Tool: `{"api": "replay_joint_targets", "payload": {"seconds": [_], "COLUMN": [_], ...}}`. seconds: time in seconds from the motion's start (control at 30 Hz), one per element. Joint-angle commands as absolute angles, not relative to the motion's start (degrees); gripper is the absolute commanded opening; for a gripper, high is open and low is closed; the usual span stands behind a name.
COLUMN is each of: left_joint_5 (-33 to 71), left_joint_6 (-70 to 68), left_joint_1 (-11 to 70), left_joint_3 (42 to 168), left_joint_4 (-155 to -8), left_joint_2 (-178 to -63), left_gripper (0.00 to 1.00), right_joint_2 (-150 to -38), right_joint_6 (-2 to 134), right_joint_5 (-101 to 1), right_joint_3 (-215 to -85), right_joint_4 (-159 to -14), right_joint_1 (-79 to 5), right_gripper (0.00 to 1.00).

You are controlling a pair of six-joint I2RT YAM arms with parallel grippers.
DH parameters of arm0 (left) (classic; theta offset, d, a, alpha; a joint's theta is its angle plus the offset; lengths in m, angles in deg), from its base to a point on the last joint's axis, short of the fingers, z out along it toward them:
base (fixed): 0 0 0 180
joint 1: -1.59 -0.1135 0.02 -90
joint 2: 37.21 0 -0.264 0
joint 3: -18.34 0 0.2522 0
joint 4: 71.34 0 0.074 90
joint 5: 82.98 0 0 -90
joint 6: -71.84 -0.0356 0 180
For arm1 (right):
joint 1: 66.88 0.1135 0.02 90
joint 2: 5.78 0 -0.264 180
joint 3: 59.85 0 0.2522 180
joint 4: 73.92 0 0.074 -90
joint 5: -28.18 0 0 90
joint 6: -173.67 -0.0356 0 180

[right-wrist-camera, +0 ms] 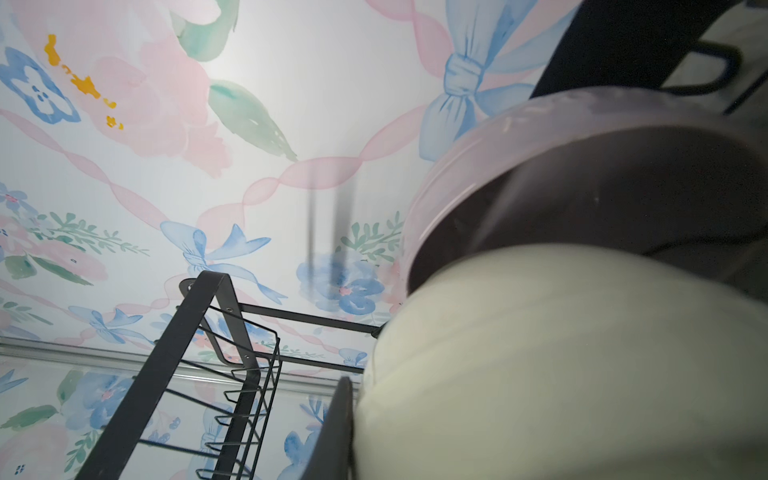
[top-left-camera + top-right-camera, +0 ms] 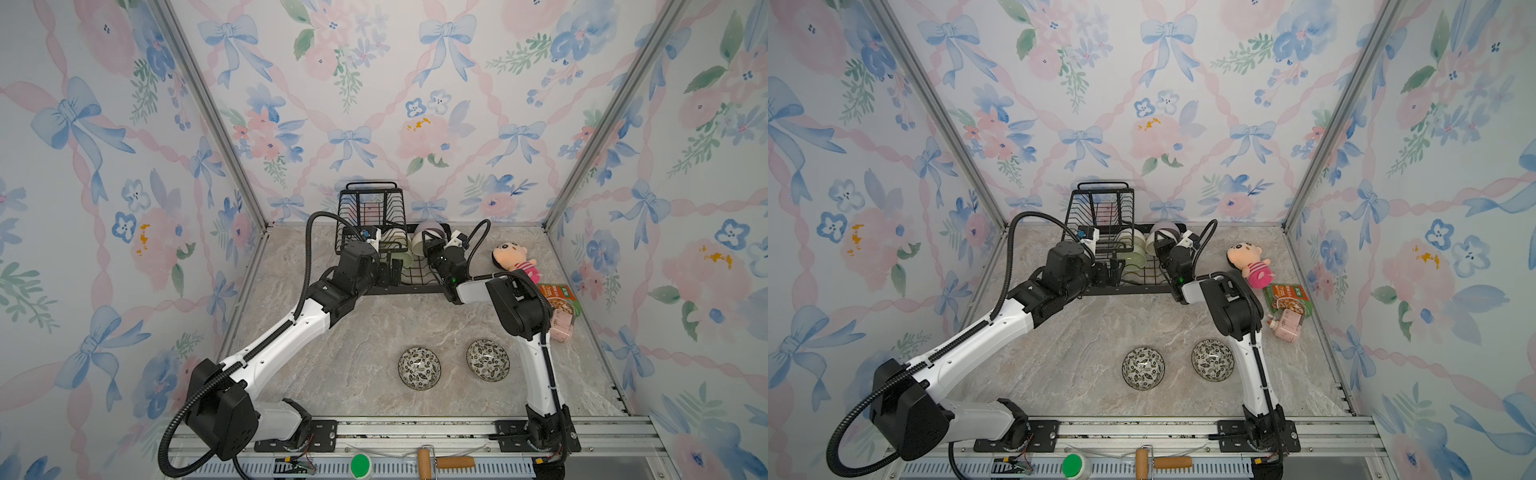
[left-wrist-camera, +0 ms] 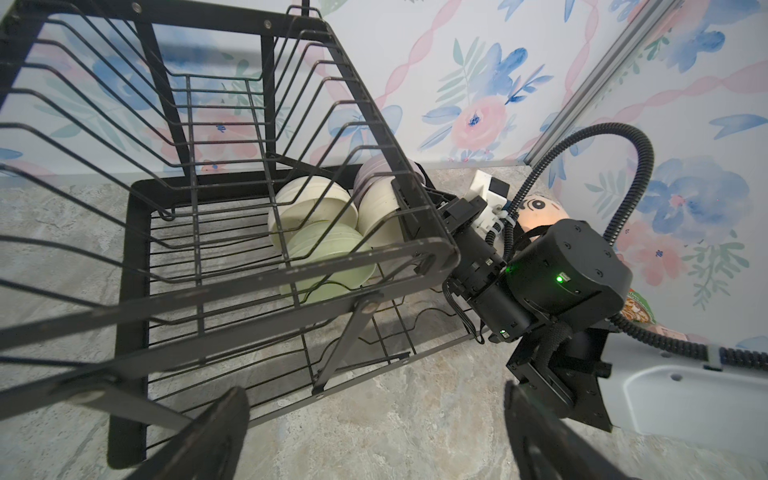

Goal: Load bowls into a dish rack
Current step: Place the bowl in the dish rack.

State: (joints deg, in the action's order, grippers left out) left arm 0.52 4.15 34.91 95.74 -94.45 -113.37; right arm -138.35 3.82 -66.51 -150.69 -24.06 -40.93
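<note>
Right gripper (image 2: 429,242) closed, apparently on the rim of a cream bowl (image 2: 428,228), holding it edgewise for slotting at 1 o'clock of the dish rack (image 2: 409,289). Left gripper (image 3: 374,440) spread wide, empty, at its 6 o'clock edge.

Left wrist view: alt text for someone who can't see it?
A black wire dish rack fills the view, holding a pale green bowl and two cream bowls on edge. The right gripper holds one of the cream bowls, with a lavender bowl behind it; the open left gripper hovers nearby.
</note>
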Motion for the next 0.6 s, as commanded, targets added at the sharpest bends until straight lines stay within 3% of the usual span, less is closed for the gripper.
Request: {"api": "replay_joint_targets", "payload": {"seconds": [0.0,0.47,0.57], "left_joint_5": [1.07,1.65,1.66], "left_joint_6": [2.78,3.6,3.8], "left_joint_1": [34.38,34.29,34.29], "left_joint_3": [95.21,94.9,94.83], "left_joint_4": [-94.68,-94.24,-94.13], "left_joint_2": [-111.92,-112.16,-112.2], "left_gripper": [0.98,0.98,0.98], "right_joint_2": [-138.12,-136.43,-136.05], "right_joint_6": [4.77,2.71,2.31], "right_joint_5": [-63.86,-64.74,-64.54], "right_joint_3": [-150.54,-145.73,-145.43], "right_joint_4": [-23.11,-21.91,-22.11], "right_joint_1": [-40.79,-41.95,-42.13], "right_gripper": [0.0,0.07,0.13]}}
